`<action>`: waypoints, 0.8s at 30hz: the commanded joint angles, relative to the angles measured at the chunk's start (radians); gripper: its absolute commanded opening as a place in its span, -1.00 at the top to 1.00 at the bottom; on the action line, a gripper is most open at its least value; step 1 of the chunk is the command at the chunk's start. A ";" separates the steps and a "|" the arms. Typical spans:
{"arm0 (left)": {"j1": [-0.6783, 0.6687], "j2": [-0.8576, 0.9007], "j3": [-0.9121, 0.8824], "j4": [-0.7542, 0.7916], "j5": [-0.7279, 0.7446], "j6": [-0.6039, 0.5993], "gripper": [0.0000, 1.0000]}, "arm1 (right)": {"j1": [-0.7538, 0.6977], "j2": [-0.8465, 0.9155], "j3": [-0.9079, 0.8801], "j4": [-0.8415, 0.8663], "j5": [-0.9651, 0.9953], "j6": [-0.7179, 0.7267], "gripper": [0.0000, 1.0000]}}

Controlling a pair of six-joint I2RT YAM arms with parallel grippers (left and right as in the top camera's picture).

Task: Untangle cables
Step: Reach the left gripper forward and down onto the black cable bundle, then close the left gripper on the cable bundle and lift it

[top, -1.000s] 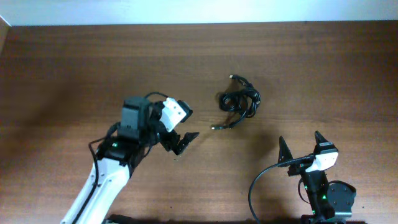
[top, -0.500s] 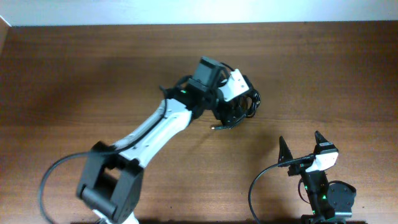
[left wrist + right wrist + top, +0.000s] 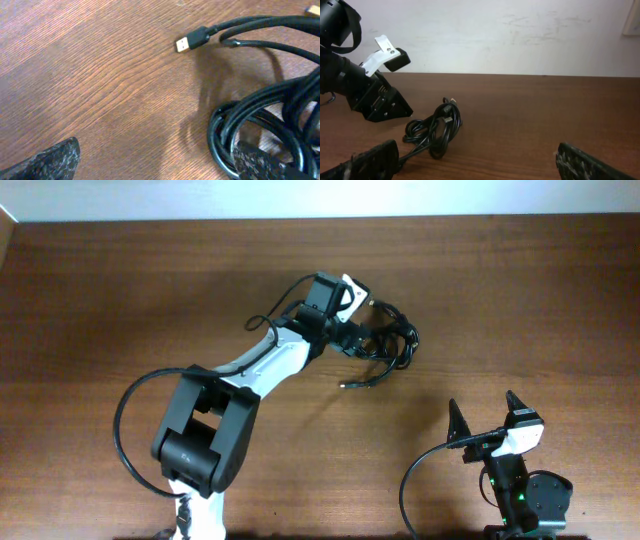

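The tangled black cables (image 3: 392,346) lie bunched on the bench (image 3: 520,290), the left gripper (image 3: 361,339) poised over them, jaws spread wide, seemingly to pinch a strand, while the right gripper (image 3: 482,404) sits well apart, jaws open too.

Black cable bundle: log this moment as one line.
left pincer: open, at tangled black cable bundle, nothing gripped | right pincer: open, empty, away from bundle | bundle: knotted

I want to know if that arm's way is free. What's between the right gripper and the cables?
Only bare wooden table lies between the right gripper and the cables. This shows in the overhead and right wrist views.
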 commanded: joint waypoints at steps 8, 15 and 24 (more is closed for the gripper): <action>-0.017 0.124 0.016 0.025 0.106 -0.031 -0.98 | -0.006 -0.006 -0.005 -0.006 0.002 0.007 -0.98; -0.017 0.124 0.015 -0.308 0.095 -0.031 -0.98 | -0.006 -0.006 -0.005 -0.006 0.002 0.007 -0.98; -0.020 0.124 0.015 -0.552 0.143 -0.031 -0.80 | -0.006 -0.006 -0.005 -0.006 0.002 0.007 -0.98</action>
